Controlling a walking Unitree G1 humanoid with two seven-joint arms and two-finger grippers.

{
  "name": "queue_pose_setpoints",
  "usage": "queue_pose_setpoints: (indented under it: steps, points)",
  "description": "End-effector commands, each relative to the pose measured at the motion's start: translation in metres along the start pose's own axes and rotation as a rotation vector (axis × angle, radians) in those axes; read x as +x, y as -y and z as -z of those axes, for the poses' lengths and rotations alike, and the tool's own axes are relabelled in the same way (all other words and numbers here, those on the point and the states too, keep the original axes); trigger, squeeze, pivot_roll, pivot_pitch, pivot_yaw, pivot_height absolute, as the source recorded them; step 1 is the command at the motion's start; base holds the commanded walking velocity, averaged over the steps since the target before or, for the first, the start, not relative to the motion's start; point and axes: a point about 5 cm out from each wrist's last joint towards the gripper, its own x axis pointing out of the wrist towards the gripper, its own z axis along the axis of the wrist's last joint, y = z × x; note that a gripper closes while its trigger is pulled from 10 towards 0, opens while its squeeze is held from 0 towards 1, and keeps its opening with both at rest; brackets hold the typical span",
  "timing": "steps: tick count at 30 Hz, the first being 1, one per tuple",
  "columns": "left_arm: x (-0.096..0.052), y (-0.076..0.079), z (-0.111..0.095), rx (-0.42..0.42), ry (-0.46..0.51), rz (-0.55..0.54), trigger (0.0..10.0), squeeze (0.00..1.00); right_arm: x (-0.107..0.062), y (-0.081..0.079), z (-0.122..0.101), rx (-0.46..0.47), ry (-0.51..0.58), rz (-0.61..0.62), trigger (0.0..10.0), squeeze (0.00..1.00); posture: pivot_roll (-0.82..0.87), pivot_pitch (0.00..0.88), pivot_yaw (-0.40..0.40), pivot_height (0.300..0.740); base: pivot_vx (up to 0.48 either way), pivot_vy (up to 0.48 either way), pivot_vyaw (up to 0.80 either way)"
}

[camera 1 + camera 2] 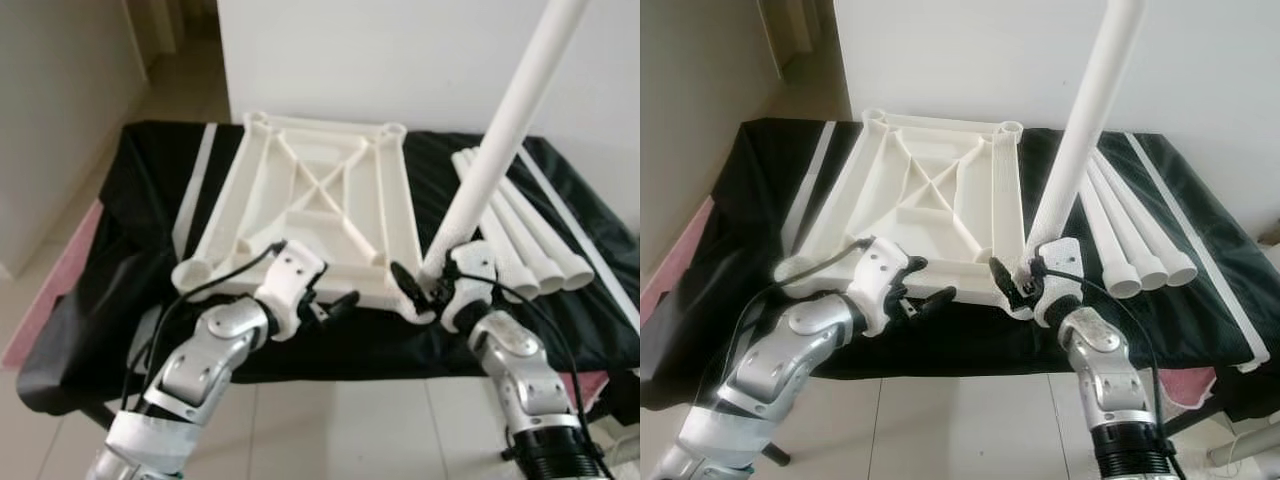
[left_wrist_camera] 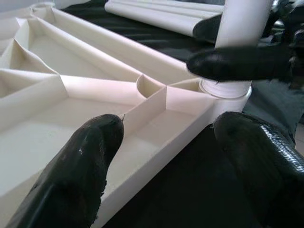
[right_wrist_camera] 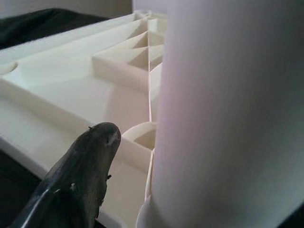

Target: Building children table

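Two silver arms low in front, reaching out to a black cloth [image 1: 120, 290] spread over a bed or bench.

Left gripper [image 1: 335, 305] at the near edge of the white table top [image 1: 310, 190], fingers [image 2: 90, 156] spread apart, one above the ribbed underside and one off the edge over the cloth. Nothing held between them.

Right gripper [image 1: 420, 290] at the near right corner of the table top, open around the bottom of a long white leg [image 1: 500, 130]. Leg standing up, leaning a little to the right, its low end sitting in the round corner socket [image 2: 223, 88]. One black finger [image 3: 80, 175] seen close beside the leg in the right wrist view, with the ribs of the table top behind.

Table top lying upside down, flat on the cloth, in the middle. Crossed ribs and round sockets at the corners facing up.

Three more white legs [image 1: 1135, 250] lying side by side on the cloth, right of the table top, open ends pointing near.

White wall [image 1: 420, 50] at the far side. Pale tiled floor [image 1: 350, 430] near, under the arms. Pink fabric [image 1: 55, 290] peeking out at the left edge of the cloth.
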Motion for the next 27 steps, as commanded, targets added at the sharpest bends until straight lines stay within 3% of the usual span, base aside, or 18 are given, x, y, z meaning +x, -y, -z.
queue_pose_setpoints:
  steps: [1, 3, 4, 13, 19, 21, 27]
  points:
    - [0.001, 0.005, -0.003, 0.011, 0.006, 0.081, 10.0, 0.0, 0.002, 0.0, 0.002, -0.014, -0.011, -0.034, 10.0, 0.0, 0.0, 0.0, -0.026, 0.74, 0.0, 0.0, 0.0]
    - [0.001, 0.004, -0.003, 0.01, 0.005, 0.079, 10.0, 0.0, 0.003, 0.003, 0.004, -0.035, -0.026, -0.053, 10.0, 0.0, 0.0, 0.0, -0.026, 0.74, 0.0, 0.0, 0.0]
    - [0.0, 0.003, -0.004, 0.013, 0.005, 0.076, 10.0, 0.0, 0.004, 0.006, 0.005, -0.023, -0.035, -0.051, 0.1, 0.0, 0.0, 0.0, -0.028, 0.74, 0.0, 0.0, 0.0]
    - [-0.001, 0.001, -0.003, 0.005, -0.001, 0.06, 10.0, 0.0, 0.002, 0.007, 0.012, -0.035, -0.055, -0.056, 0.0, 0.0, 0.01, 0.0, -0.029, 0.74, 0.0, 0.0, 0.0]
    - [-0.001, 0.0, -0.002, 0.002, -0.007, 0.053, 10.0, 0.0, 0.001, 0.011, 0.014, -0.001, -0.066, 0.025, 0.0, 0.0, 0.01, 0.0, -0.029, 0.74, 0.0, 0.0, 0.0]
    - [-0.003, -0.003, -0.001, 0.005, -0.015, 0.039, 10.0, 0.0, 0.001, 0.008, 0.015, 0.066, -0.067, 0.151, 0.0, 0.0, 0.0, 0.0, -0.028, 0.74, 0.0, 0.0, 0.0]
    - [-0.005, -0.008, 0.0, 0.003, -0.02, 0.026, 10.0, 0.0, 0.003, -0.005, 0.018, 0.138, -0.055, 0.313, 0.0, 0.0, -0.01, 0.013, -0.02, 0.74, 0.0, 0.0, 0.0]
